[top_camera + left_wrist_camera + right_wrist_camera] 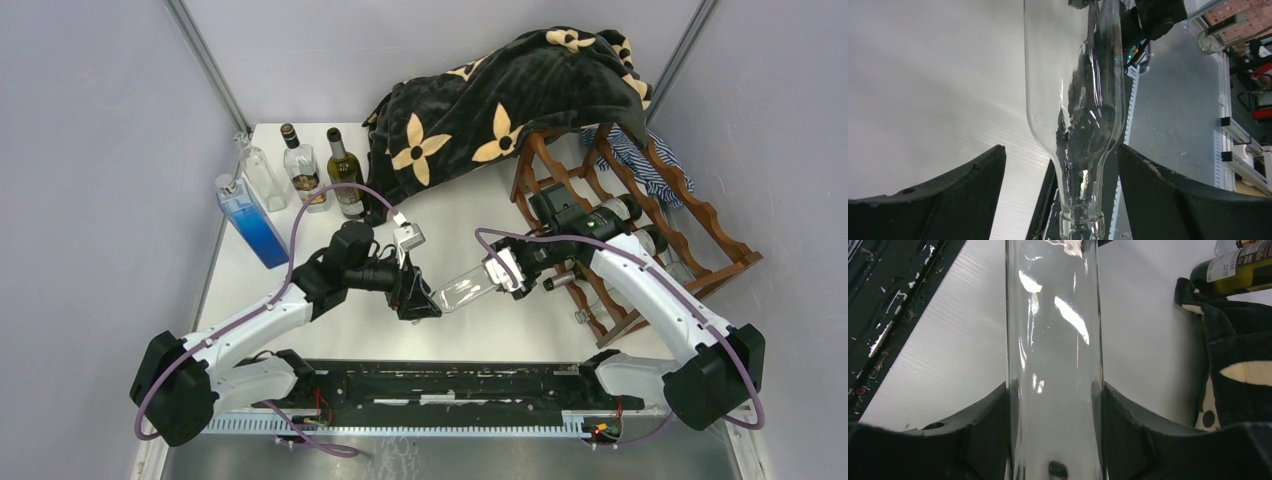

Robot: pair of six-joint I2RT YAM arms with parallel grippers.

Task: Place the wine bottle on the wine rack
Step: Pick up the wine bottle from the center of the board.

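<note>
clear wine bottle (1053, 340), gripped between right fingers (973, 440)

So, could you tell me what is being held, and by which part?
The right gripper holds the clear bottle by its body; the left gripper stands open around its neck.

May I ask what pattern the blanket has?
The blanket is black with cream flowers; top view.

A wine bottle (462, 292) stretches across mid-table (470, 210) between the left gripper (425, 300) around its neck and the right gripper (505, 275) on its body, the wine rack (700, 215) to the right under a draped blanket (500, 100), other bottles (300, 170) standing rear left.
</note>
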